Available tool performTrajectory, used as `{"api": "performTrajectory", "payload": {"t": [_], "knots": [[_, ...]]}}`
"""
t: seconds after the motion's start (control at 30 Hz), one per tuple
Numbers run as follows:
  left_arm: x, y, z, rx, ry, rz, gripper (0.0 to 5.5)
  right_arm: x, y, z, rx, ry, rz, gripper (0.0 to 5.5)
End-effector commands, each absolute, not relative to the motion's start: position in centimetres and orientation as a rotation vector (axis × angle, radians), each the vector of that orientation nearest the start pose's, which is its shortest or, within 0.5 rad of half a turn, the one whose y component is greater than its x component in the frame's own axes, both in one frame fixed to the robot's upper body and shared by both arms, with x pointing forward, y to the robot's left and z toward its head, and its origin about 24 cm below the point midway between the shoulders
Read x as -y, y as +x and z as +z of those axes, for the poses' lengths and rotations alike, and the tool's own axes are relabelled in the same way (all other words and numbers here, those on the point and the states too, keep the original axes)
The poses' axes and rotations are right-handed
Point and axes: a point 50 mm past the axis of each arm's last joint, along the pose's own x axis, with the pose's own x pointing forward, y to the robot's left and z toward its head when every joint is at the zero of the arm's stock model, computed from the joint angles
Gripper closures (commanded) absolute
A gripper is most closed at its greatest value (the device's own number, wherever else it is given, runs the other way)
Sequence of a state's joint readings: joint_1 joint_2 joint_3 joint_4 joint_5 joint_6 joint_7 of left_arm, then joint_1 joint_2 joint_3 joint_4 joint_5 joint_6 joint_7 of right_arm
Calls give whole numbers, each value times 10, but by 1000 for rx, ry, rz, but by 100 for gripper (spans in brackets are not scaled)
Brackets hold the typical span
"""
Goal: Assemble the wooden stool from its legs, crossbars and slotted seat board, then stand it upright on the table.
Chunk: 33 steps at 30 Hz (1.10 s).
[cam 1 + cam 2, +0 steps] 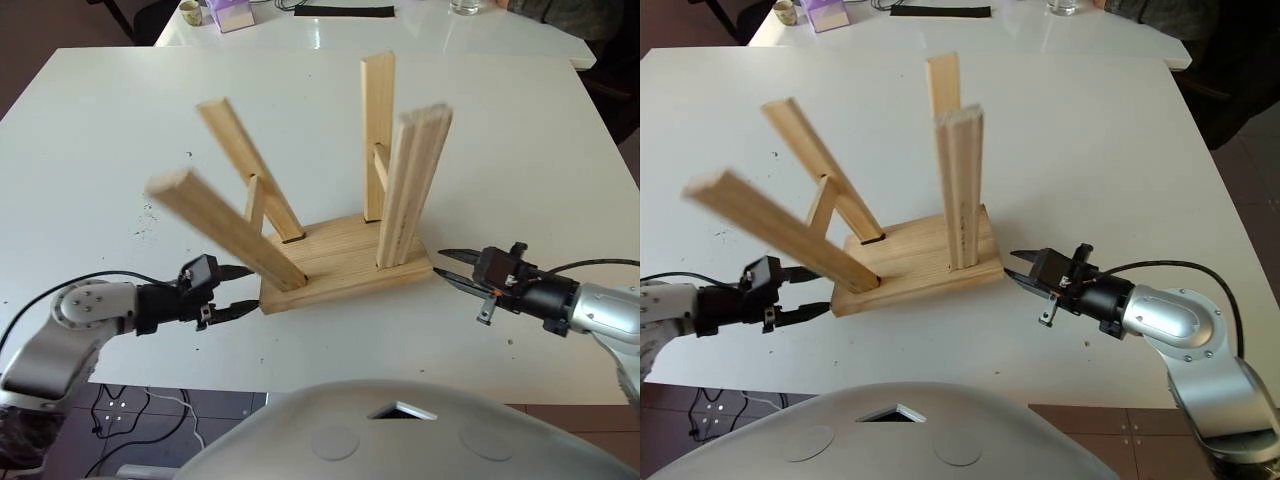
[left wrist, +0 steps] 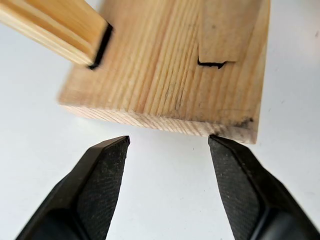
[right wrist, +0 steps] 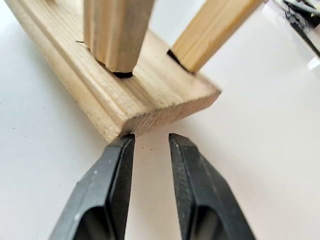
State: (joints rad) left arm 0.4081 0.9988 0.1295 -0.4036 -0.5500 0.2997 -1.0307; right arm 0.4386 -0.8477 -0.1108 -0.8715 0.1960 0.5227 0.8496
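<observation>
Counting it off: one stool (image 1: pixel 330 215), upside down over the middle of the desk (image 1: pixel 100 120), with one seat board (image 1: pixel 340 255) held up off the white top between the two grippers' fingertips and four legs sticking up out of its slots. From the left, there's a near leg (image 1: pixel 225 228) leaning hard outward, a second one (image 1: pixel 250 168) slanting behind it, then an upright pair, back (image 1: pixel 378 135) and front (image 1: pixel 410 185). Two crossbars are there too, a short one (image 1: pixel 257 200) bridging the left pair and another (image 1: pixel 380 165) between the right pair. The desk is plain white, and behind it runs a second table (image 1: pixel 420 35) carrying a cup (image 1: pixel 190 12), a purple box (image 1: pixel 232 14), a black strip (image 1: pixel 343 11) and a glass (image 1: pixel 465 6). Now the arms, two of them, both low over the near edge. The left end effector (image 1: pixel 250 290) points in at the board's left end, its fingers (image 2: pixel 100 190) spread wide with nothing between them, one tip against the end grain. The right end effector (image 1: pixel 440 263) aims at the board's near right corner, its fingers (image 3: pixel 112 190) only narrowly parted, with nothing between them and one tip right at the corner.
</observation>
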Motion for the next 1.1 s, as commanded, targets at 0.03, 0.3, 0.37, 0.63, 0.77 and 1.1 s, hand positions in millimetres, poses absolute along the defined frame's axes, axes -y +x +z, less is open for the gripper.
{"api": "performTrajectory", "payload": {"t": [0.03,0.3,0.37,0.63,0.77,1.1], "knots": [[-228,164,122,-433,169,-1217,256,166,127,131,-339,-510,1204,422],[-236,150,144,-550,88,-1357,256,170,127,165,-254,-493,1229,422],[-239,153,150,-539,84,-1361,256,171,128,174,-243,-484,1251,422],[-262,188,150,-497,231,-1255,256,176,138,167,-289,-460,1189,422],[-277,199,132,-492,383,-1111,256,208,153,166,-303,-444,1015,367],[-275,178,61,-468,586,-1243,176,234,140,91,-564,-474,1146,341]]}}
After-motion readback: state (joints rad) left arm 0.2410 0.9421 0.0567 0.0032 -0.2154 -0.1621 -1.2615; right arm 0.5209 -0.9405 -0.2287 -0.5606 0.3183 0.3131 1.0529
